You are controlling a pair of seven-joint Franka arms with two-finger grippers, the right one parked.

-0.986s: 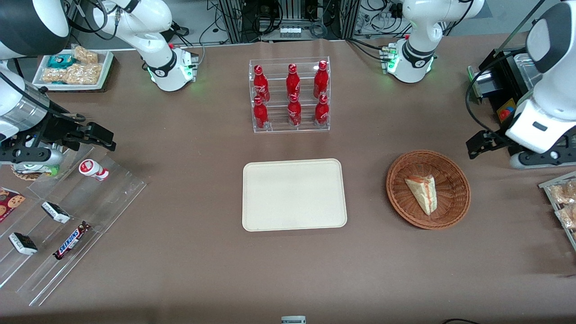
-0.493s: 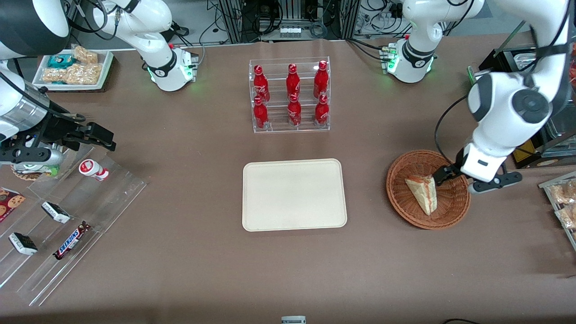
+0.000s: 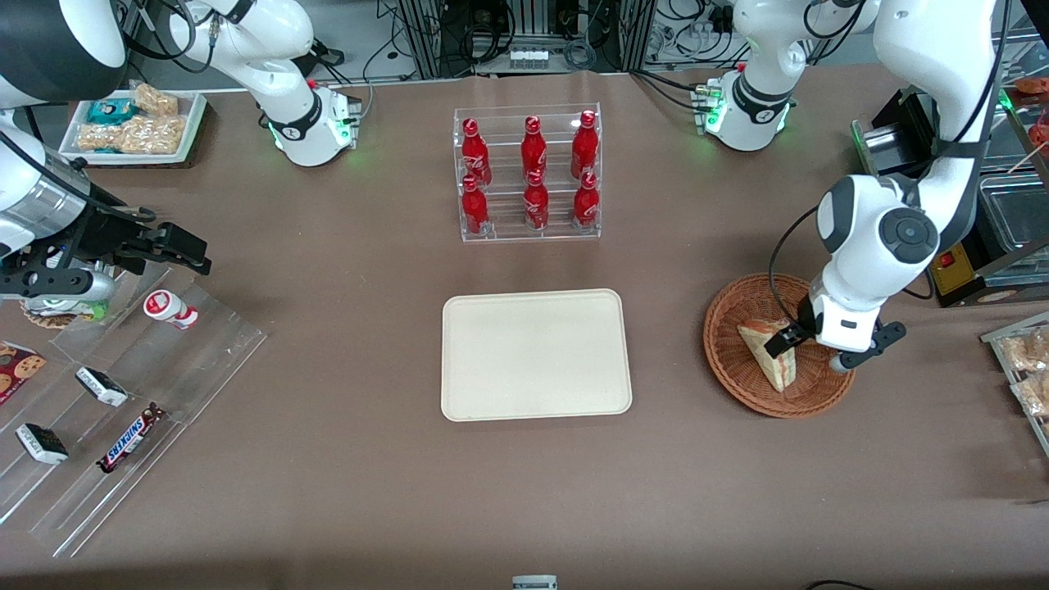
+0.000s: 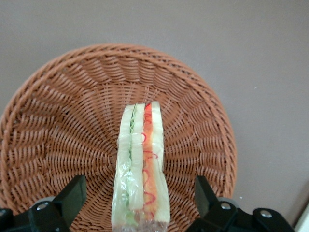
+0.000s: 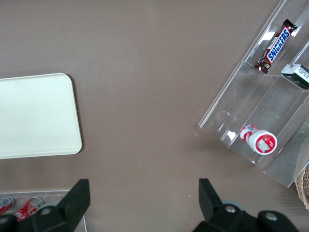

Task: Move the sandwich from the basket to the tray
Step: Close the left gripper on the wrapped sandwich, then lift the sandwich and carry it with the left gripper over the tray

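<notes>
The sandwich (image 3: pixel 768 354), a wrapped wedge with red and green filling along its edge, lies in the round wicker basket (image 3: pixel 733 385). My left gripper (image 3: pixel 788 341) hangs low over the basket, open, one finger on either side of the sandwich (image 4: pixel 142 159) and neither finger touching it. Both black fingers (image 4: pixel 73 192) show against the basket's woven floor (image 4: pixel 63 121) in the left wrist view, and the gripper (image 4: pixel 140 194) is centred on the wedge's thick end. Beside the basket, toward the parked arm's end, lies the cream tray (image 3: pixel 537 354) with nothing on it; it also shows as the tray (image 5: pixel 34 116) in the right wrist view.
A clear rack of red bottles (image 3: pixel 529 176) stands farther from the front camera than the tray. An acrylic stepped display with snacks (image 3: pixel 123 393) sits at the parked arm's end. A tray of bagged snacks (image 3: pixel 1024 369) and a black device (image 3: pixel 901 139) are at the working arm's end.
The left arm swung in from the working arm's end of the table, came over the basket and lowered around the sandwich. The sandwich has not moved.
</notes>
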